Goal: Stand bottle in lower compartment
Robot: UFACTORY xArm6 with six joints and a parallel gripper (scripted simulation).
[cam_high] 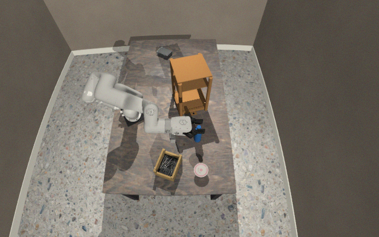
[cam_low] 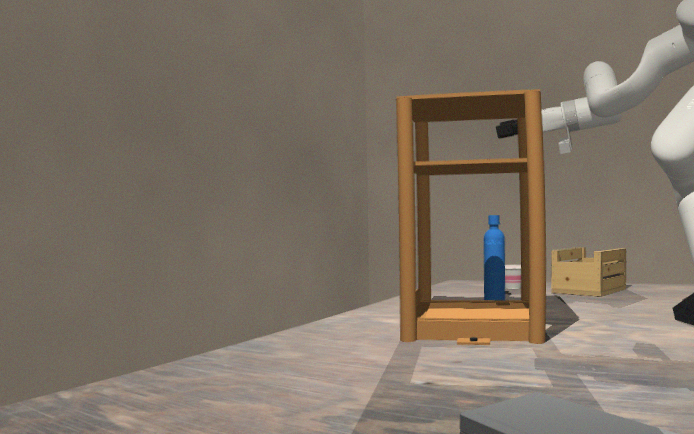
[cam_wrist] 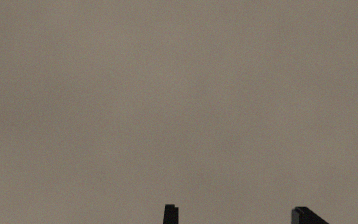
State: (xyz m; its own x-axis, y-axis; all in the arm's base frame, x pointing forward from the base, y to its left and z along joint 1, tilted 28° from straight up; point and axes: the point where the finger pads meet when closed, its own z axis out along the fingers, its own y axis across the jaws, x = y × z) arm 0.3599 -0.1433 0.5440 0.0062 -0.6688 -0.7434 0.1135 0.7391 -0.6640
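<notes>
The blue bottle (cam_high: 197, 135) stands upright, cap up, on the table in front of the orange shelving unit (cam_high: 190, 83). In the exterior view the bottle (cam_low: 494, 261) shows through the unit's frame (cam_low: 469, 214), standing on the table behind it and outside the lower compartment floor (cam_low: 473, 309). My gripper (cam_high: 199, 125) (cam_low: 506, 127) is open and empty. It hovers well above the bottle, level with the upper compartment. The wrist view shows only my two fingertips against a bare wall.
A wooden crate (cam_high: 167, 164) of metal pieces and a white and pink round container (cam_high: 200, 169) stand near the table's front edge. A grey box (cam_high: 164, 52) lies at the back, beyond the shelving unit. The arm's base (cam_high: 131, 116) is at the table's left side.
</notes>
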